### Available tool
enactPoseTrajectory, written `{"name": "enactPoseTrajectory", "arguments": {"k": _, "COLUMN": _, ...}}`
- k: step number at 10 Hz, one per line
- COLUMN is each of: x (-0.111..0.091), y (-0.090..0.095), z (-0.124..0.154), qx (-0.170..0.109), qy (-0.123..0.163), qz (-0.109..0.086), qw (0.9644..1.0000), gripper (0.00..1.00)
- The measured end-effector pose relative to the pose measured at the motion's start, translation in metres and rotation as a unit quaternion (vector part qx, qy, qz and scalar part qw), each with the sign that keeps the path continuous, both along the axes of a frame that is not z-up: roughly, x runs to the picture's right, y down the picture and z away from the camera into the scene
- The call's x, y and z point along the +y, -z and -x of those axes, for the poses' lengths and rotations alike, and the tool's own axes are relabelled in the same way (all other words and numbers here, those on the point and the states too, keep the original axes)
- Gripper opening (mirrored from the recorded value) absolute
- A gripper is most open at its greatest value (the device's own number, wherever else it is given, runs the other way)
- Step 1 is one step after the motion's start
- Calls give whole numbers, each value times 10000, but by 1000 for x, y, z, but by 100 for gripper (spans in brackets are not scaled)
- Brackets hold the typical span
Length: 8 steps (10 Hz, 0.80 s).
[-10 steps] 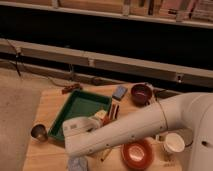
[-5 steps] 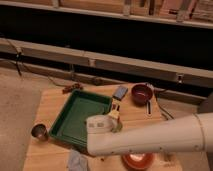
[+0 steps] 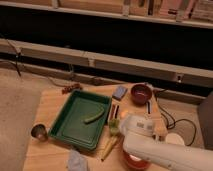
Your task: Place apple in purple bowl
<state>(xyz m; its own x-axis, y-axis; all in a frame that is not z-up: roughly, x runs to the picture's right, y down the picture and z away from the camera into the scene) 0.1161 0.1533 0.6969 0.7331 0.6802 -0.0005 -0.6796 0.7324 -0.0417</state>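
The white arm (image 3: 165, 150) reaches in from the lower right, its gripper (image 3: 116, 126) closed just right of the green tray (image 3: 67, 127), which holds 1 long green vegetable (image 3: 93, 118). The purple bowl (image 3: 141, 93) sits at the table's (image 3: 50, 107) far edge, beside a blue-grey block (image 3: 119, 92).

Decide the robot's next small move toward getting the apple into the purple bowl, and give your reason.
Probably move the gripper toward the purple bowl. The gripper is shut, just off the right rim of the green tray, while the bowl stands farther back on the table with nothing visible inside. The apple is not in sight, so whether it is held is unclear.
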Motion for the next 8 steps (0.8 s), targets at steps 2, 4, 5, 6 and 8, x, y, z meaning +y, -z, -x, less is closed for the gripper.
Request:
{"name": "enactPoseTrajectory", "arguments": {"k": 2, "x": -4, "y": 4, "z": -15, "qx": -9, "qy": -188, "qz": -64, "qw": 9998, "gripper": 4}}
{"name": "enactPoseTrajectory", "arguments": {"k": 4, "x": -8, "y": 6, "z": -38, "qx": 120, "qy": -361, "qz": -84, "qw": 9992, "gripper": 4}}
{"name": "enactPoseTrajectory", "arguments": {"k": 5, "x": -10, "y": 7, "z": -51, "qx": 227, "qy": -429, "qz": -75, "qw": 9988, "gripper": 4}}
{"name": "enactPoseTrajectory", "arguments": {"k": 6, "x": -13, "y": 9, "z": -63, "qx": 380, "qy": -444, "qz": -23, "qw": 9983, "gripper": 4}}
{"name": "enactPoseTrajectory", "arguments": {"k": 8, "x": -21, "y": 8, "z": -83, "qx": 713, "qy": -385, "qz": 209, "qw": 9965, "gripper": 4}}
